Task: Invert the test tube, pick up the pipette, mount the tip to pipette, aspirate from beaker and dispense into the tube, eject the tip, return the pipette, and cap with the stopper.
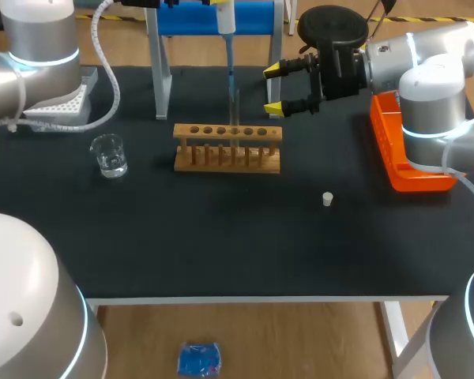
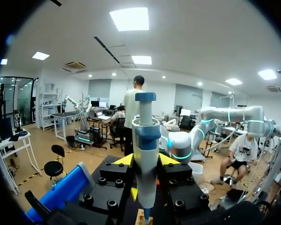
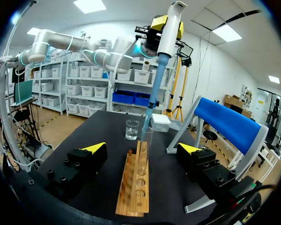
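While the left tool (image 2: 145, 161) grips the pipette (image 2: 146, 140) by its white barrel, the blue tip (image 1: 231, 79) reaches down to the mouth of the test tube (image 1: 236, 109) standing in the wooden rack (image 1: 227, 158). The right tool (image 1: 275, 88) hangs just beside the rack, its 2 fingers spread wide, holding nothing. I judge the pipette light and stiff, best held at the barrel; the glass tube looks thin, slick and breakable. The small stopper (image 1: 328, 199) lies on the surface (image 1: 221, 237) between rack and orange tray (image 1: 391, 150); the beaker (image 1: 109, 155) stands well apart.
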Robot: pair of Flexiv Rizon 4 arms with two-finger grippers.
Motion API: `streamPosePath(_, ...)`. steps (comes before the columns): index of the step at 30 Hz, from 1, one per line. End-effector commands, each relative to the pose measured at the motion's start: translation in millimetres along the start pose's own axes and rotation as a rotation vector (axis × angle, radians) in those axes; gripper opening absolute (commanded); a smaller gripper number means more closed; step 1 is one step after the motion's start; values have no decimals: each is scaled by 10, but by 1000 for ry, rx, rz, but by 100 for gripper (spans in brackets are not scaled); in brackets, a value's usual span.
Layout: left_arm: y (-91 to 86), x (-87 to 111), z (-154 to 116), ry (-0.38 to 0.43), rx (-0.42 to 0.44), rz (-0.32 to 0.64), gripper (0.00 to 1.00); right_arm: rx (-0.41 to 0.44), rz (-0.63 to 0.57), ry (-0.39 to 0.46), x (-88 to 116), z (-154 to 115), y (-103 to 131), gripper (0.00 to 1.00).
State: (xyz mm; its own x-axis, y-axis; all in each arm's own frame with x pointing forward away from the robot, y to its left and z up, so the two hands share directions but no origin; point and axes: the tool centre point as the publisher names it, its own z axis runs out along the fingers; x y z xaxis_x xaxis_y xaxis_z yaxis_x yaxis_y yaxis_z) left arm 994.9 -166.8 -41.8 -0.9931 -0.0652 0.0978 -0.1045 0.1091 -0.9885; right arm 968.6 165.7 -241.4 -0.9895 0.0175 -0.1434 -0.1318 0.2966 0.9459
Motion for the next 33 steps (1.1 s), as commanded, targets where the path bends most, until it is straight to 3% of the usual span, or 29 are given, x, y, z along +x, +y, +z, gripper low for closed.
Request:
streamPosePath(1,29,-42,19,4,9,3,0,0,-1,0,-2,3,-4,100)
streamPosePath(33,194,-120,72,10,34,-10,0,0,-1,0,-2,3,-4,100)
